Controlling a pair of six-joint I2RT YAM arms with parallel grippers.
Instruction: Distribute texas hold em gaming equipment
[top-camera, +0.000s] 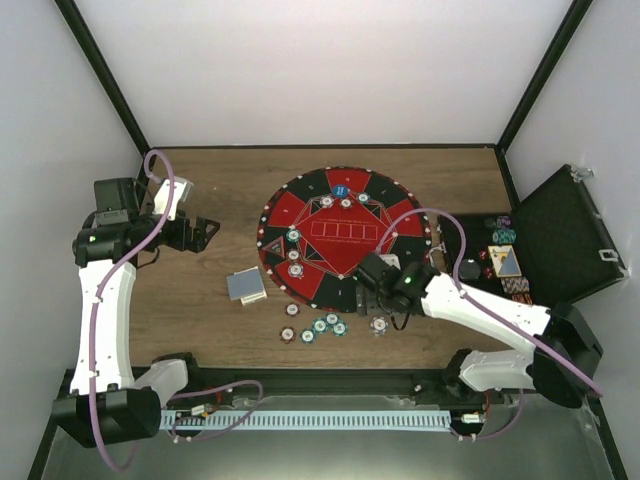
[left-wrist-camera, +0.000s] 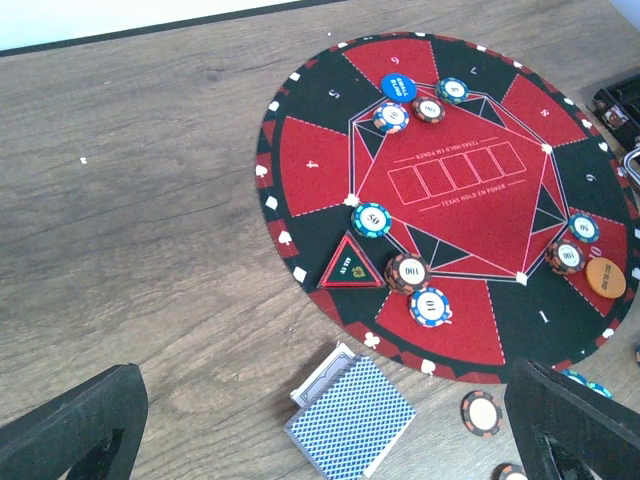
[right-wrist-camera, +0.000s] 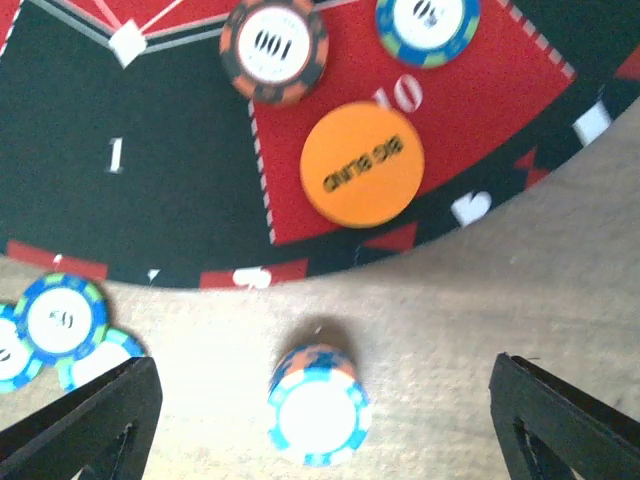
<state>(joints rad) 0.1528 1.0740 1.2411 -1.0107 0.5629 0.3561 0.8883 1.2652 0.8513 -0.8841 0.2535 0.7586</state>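
Several striped chips are already sitting at seats on the round mat, along with the blue button and orange button. Lying off it on the table, undealt, are the card deck, loose chips and a small chip stack, which the right gripper is hovering over, jaws apart; the left gripper is hanging wide open, empty

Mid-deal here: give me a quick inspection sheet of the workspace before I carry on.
Surface: wooden table, round mat on it.
Job's things: card deck beside the mat; chips on the mat, a cluster off it; blue button and orange button on the mat.
Clutter: open black case at right.
End effectors: left end effector open, empty; right end effector open above a chip stack, not touching.
Cables: purple cables loop along both arms.
Surroundings: white walls.
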